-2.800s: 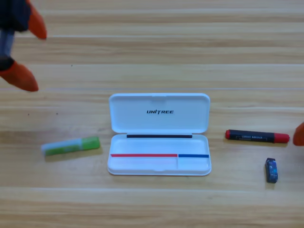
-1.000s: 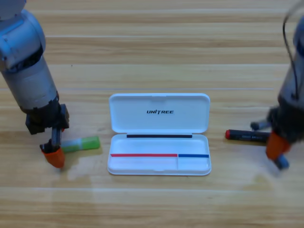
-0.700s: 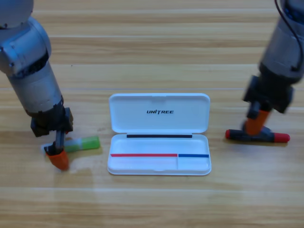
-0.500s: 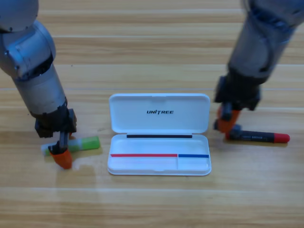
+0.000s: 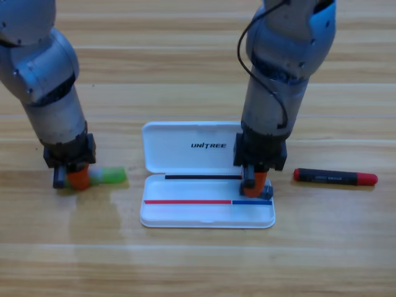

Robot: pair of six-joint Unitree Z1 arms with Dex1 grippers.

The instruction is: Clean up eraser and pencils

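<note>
Left of the white case (image 5: 207, 179), we see the left pincer (image 5: 77, 178) clamped on the green pencil (image 5: 109, 176) lying on the desk (image 5: 198, 260). The right pincer (image 5: 255, 184) points down over the case's tray, closed on the eraser. The black pencil (image 5: 335, 177) lies right of the case.

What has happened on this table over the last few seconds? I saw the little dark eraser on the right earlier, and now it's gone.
The right gripper came in, went to where the eraser lay, then swung left over the white case; the eraser is now in that gripper. The left gripper came down onto the pale end of the green pencil. The black pencil and the case stayed put.
</note>
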